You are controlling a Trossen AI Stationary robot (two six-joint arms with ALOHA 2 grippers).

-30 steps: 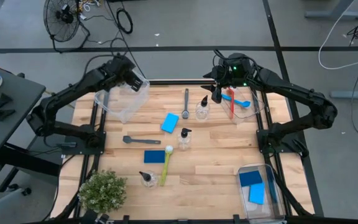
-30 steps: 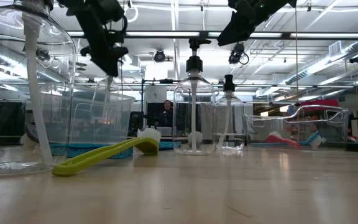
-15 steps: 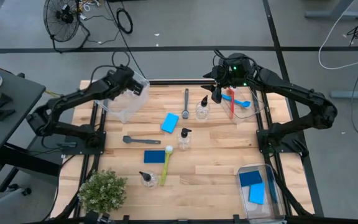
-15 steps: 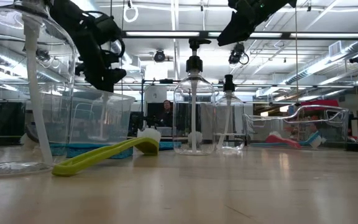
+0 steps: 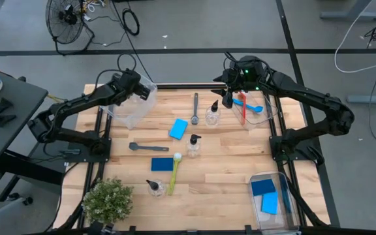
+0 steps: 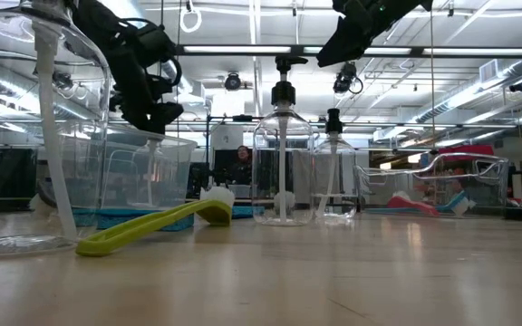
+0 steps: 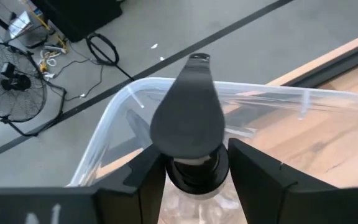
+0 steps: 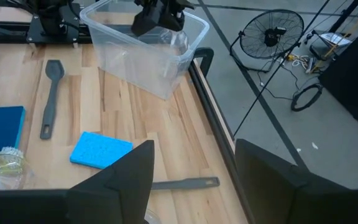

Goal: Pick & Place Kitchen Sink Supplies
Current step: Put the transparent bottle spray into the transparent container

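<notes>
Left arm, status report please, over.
Left gripper over the far-left bin, bottle between its fingers. Right gripper open, waiting just left of the far-right bin. Nothing in the way.

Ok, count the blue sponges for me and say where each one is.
4. One sponge lies mid-table, a second beside the yellow-green brush, and two in the clear bin at the high view's lower right; more may hide beneath those.

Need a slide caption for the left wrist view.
Left gripper holds a bottle over the clear bin.
</notes>
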